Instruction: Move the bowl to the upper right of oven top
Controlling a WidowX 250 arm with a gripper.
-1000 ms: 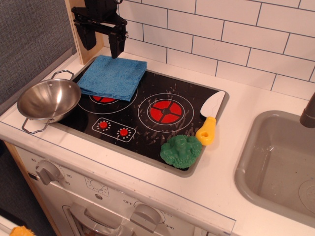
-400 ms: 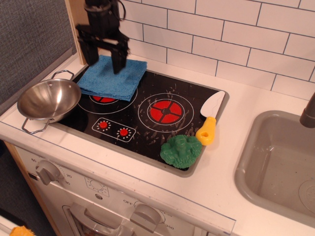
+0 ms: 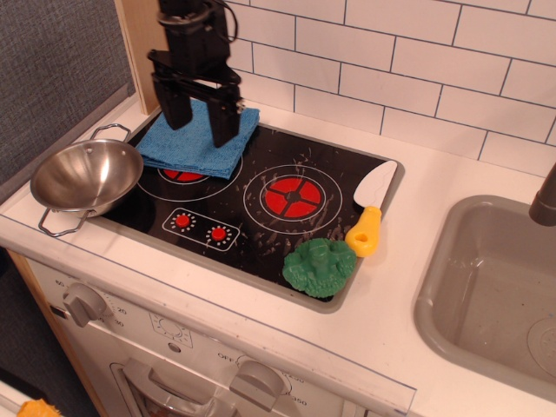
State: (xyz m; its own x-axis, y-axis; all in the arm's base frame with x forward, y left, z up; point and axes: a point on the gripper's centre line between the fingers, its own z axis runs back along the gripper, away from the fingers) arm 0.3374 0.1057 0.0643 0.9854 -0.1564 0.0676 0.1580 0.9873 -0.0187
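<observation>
One steel bowl with two thin wire loop handles sits at the left edge of the oven top, tilted, half on the grey rim and half on the white counter, one handle reaching toward the back and the other toward the front corner; it is empty and nothing grips it. Just beside it to the right, a folded blue cloth covers most of the left burner, whose red centre peeks out under the cloth's front edge. Above the cloth hangs the black gripper, its two fingers spread wide apart with nothing between them. The right burner lies bare in the middle of the black glass, with two small red dial marks in front of the left burner. Near the right rim lies a toy knife with a yellow handle and white blade, and touching its handle at the front right corner sits a green broccoli toy. Well to the right, a grey sink basin is set into the counter, and white tiles line the wall behind
</observation>
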